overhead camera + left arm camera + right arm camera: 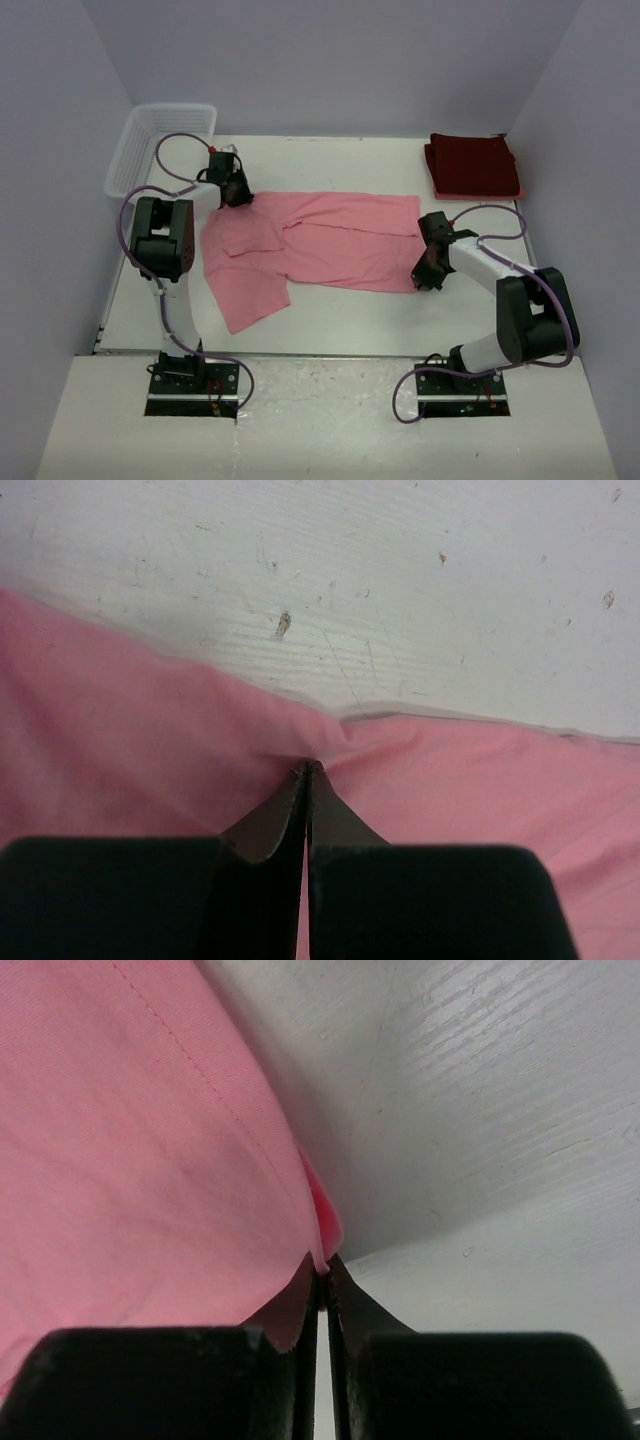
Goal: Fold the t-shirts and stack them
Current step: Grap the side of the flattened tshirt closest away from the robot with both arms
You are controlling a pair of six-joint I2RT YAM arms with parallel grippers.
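Top external view: the pink t-shirt is seen spread across the middle of the table, its left part rumpled toward the near side. The maroon t-shirt is already laid folded at the far right corner, well apart from the white basket at far left. The left gripper is pinched shut on the pink shirt's far-left edge, where a small pucker of cloth is gathered at the closed tips. The right gripper is clamped on the right edge near its near corner — only a thin lip of fabric is held there. A fold of the pink shirt is judged to be the step in hand. It would be done best if both edges were raised together and carried evenly, the cloth drawn taut but not tugged out of the shallow right-hand pinch — and laid flush before release.
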